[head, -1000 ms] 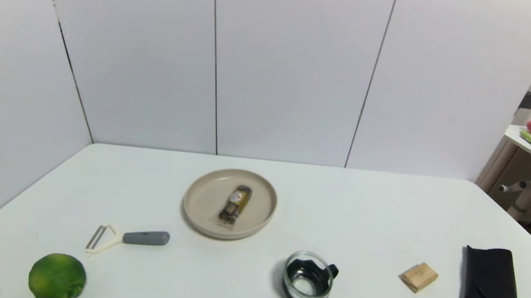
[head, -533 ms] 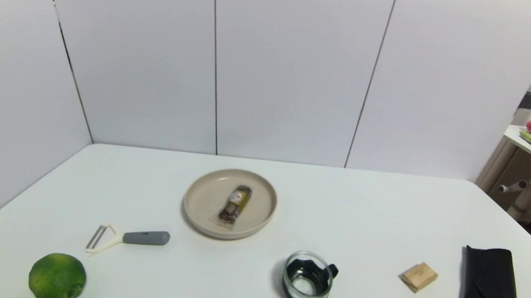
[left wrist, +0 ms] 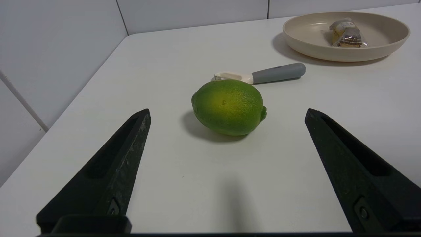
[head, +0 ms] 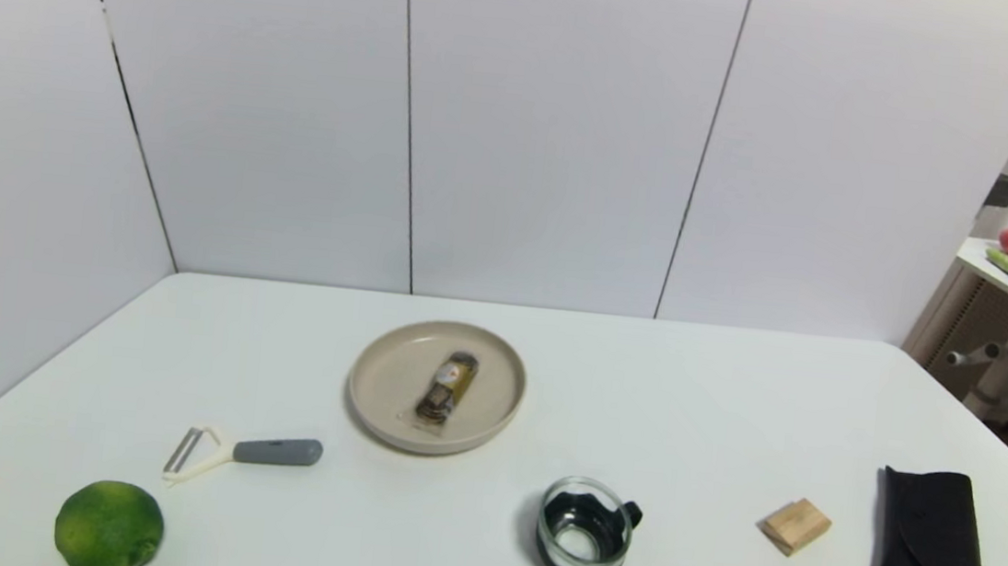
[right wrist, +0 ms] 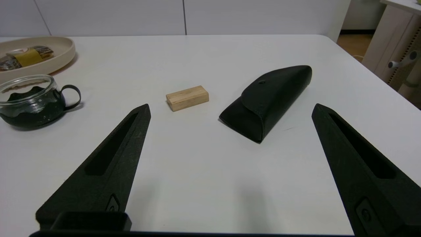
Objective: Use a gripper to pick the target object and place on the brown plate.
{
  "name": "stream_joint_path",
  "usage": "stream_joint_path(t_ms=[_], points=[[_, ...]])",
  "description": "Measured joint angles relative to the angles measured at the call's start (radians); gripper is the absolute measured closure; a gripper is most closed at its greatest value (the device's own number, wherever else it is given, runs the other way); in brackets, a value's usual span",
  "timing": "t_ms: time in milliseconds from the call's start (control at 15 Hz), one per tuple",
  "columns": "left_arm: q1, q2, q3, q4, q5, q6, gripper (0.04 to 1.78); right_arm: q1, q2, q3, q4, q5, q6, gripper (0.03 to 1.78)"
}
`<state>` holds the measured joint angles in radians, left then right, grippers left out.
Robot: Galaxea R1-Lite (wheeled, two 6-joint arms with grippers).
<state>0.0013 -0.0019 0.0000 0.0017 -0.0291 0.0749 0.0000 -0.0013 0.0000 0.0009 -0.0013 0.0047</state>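
The snack packet (head: 447, 386), clear plastic with dark contents and a gold-yellow label, lies inside the beige-tan plate (head: 384, 373) at the table's middle. Both show in the left wrist view, packet (left wrist: 345, 32) and plate (left wrist: 306, 36), and in the right wrist view, packet (right wrist: 24, 56) and plate (right wrist: 62, 52). My left gripper (left wrist: 227, 112) is open and empty, low over the table's near left, on the near side of a green lime (left wrist: 228, 107). My right gripper (right wrist: 230, 108) is open and empty over the near right. Neither gripper shows in the head view.
A grey-handled white peeler (head: 252, 453) and the lime (head: 109, 528) lie at the near left. A dark glass-rimmed cup (head: 584, 531), a tan wooden block (head: 796, 526) and a black pouch (head: 932, 546) lie at the near right. White walls stand behind and left.
A black fingertip at the head view's bottom left corner one second ago has drawn back out of view. The packet and plate have not moved.
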Motion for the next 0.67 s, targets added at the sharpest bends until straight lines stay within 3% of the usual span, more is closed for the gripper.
stream_joint_path(t_ms=[667], points=[[0.000, 0.000, 0.000, 0.000, 0.000, 0.000, 0.13, 0.000, 0.000, 0.000, 0.000, -0.001, 0.003, 0.12]])
